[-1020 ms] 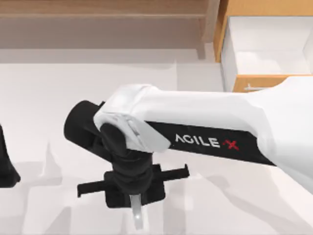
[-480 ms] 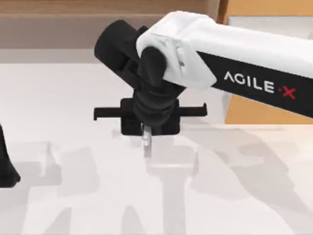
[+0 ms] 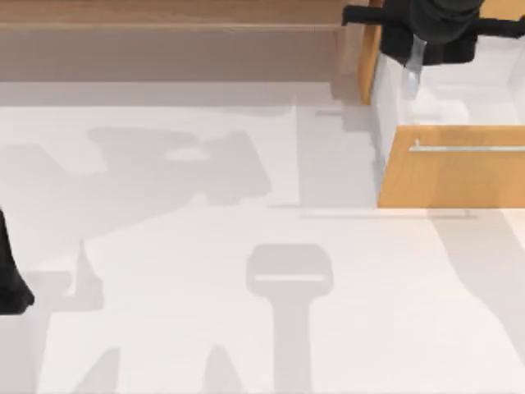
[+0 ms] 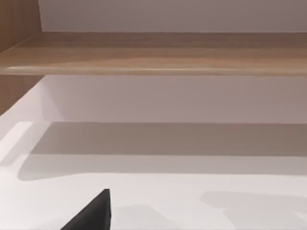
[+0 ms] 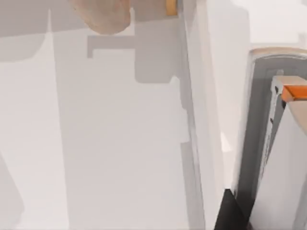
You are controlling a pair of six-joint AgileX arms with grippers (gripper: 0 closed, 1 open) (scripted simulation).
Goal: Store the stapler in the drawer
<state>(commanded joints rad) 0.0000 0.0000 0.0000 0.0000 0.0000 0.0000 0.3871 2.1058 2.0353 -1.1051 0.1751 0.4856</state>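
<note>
Two arms, one at work. The right gripper [image 3: 418,41], black with two fingers, hangs over the open drawer [image 3: 447,176] at the table's far right corner, closed on the small, narrow, pale grey-white stapler [image 3: 413,64]. The stapler points down from between the fingers, above the drawer's white interior near its left wall: carried above the box, presumably so it clears the rim before being let go. The drawer, a box with an orange-tan wood front and a thin silver bar handle [image 3: 467,148], stands pulled out toward the table's near edge, its cavity exposed to receive the item. In the right wrist view the stapler [image 5: 283,158] fills the near field, long and grey. The left arm sits parked at the table's left edge; its fingers' spread cannot be judged. A long brown wooden shelf [image 3: 172,16] runs along the far edge.
</note>
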